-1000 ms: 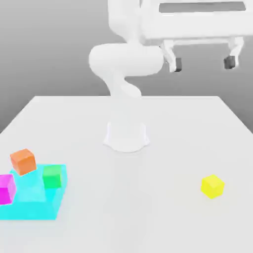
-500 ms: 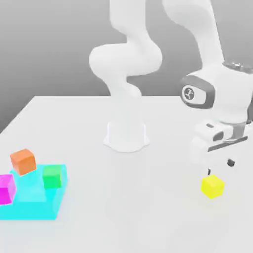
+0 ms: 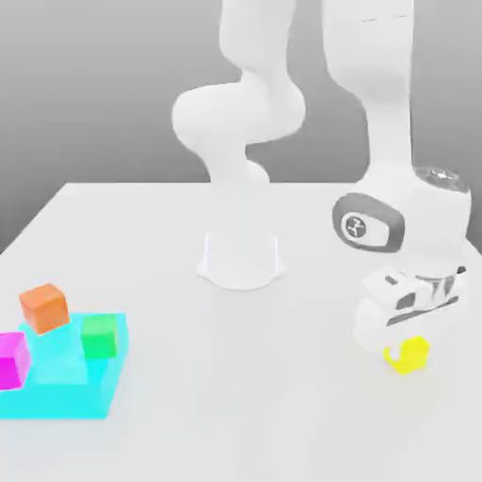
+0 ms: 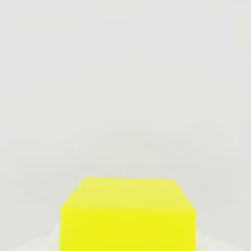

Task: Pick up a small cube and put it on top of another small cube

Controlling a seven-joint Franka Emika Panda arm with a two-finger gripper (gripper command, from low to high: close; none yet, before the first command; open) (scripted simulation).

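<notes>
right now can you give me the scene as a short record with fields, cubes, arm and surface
surface: white table
arm: white Franka arm, hand lowered over the yellow cube at the exterior view's right
gripper: shut on the yellow cube
yellow cube: on the table, partly hidden by the hand
cyan block: stepped, at the exterior view's left
orange cube: at the cyan block's far edge
green cube: on the cyan block
magenta cube: at the cyan block's left edge
</notes>
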